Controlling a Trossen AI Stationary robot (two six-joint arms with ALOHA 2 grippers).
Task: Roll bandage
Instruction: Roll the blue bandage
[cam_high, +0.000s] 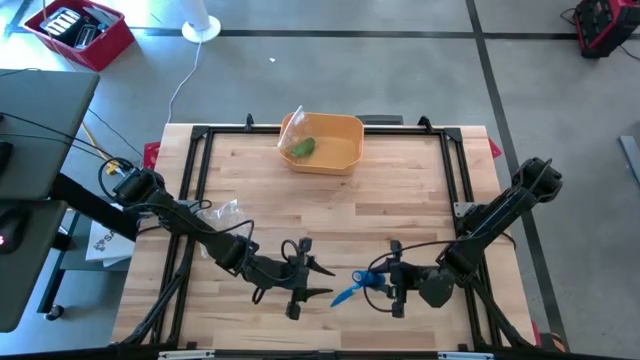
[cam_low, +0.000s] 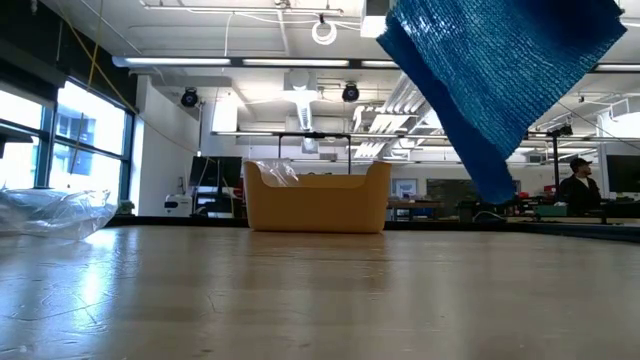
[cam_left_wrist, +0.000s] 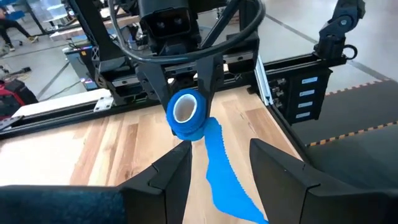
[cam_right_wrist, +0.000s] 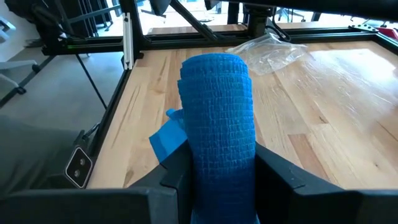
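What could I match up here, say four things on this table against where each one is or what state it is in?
Things:
1. blue bandage roll
2. yellow tub
3. clear plastic bag
4. left gripper

Places or states:
A. at the far edge of the table
B. open, facing the roll, holding nothing
C. clamped in the right gripper, a loose tail hanging down
D. lying crumpled near the left edge of the table

Pairs: 1-C, 2-A, 3-D, 4-B
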